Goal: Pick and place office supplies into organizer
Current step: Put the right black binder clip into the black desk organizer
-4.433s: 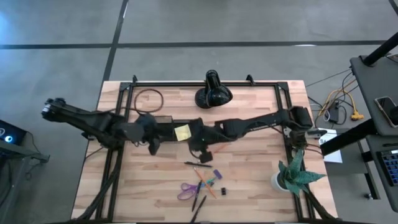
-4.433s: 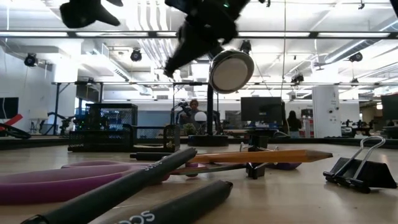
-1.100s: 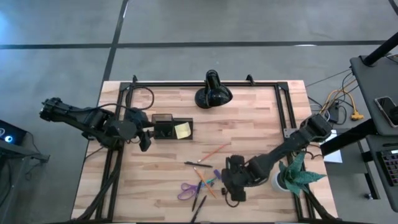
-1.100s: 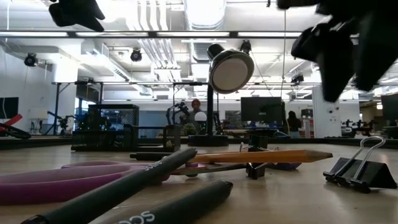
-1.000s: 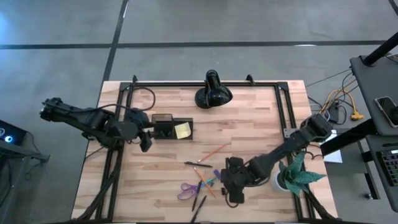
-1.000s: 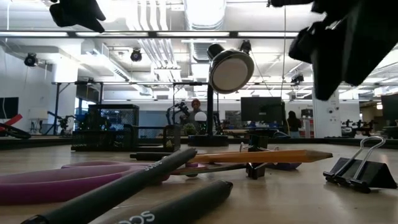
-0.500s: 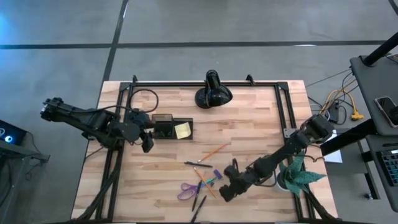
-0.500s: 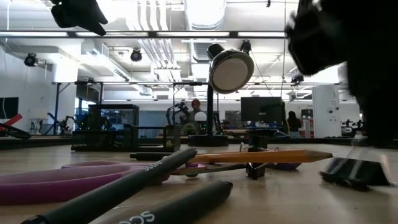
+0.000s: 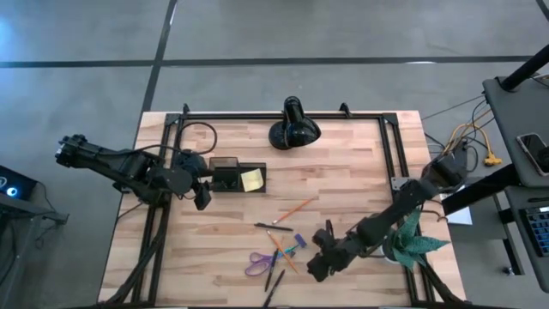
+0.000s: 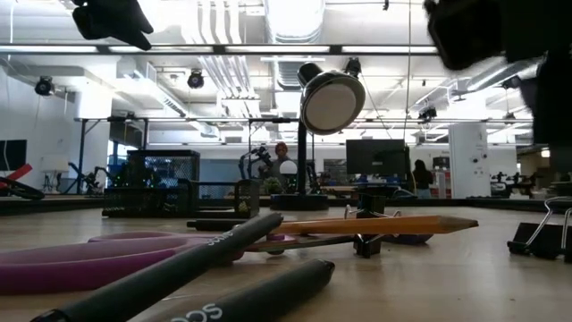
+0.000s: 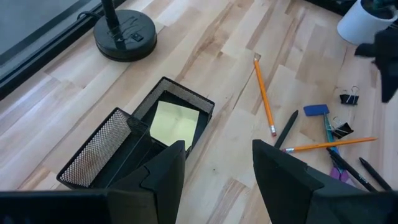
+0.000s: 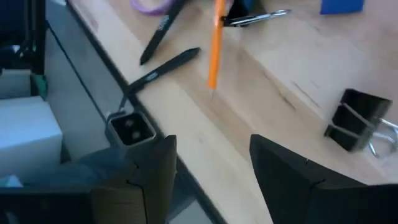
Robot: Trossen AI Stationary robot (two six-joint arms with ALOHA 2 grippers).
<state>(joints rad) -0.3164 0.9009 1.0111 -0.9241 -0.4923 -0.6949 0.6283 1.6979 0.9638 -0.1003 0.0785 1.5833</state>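
Tabletop: binder clip [image 12: 356, 119] lies just beyond open right pincer [image 12: 211, 165].

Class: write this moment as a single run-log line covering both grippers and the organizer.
left gripper: open, beside organizer | right gripper: open, empty, near binder clip | sticky-note pad: in organizer

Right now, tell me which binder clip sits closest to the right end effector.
The large black binder clip just beyond the right end effector, alone on bare wood. The other binder clip lies farther off, by the orange pencil.
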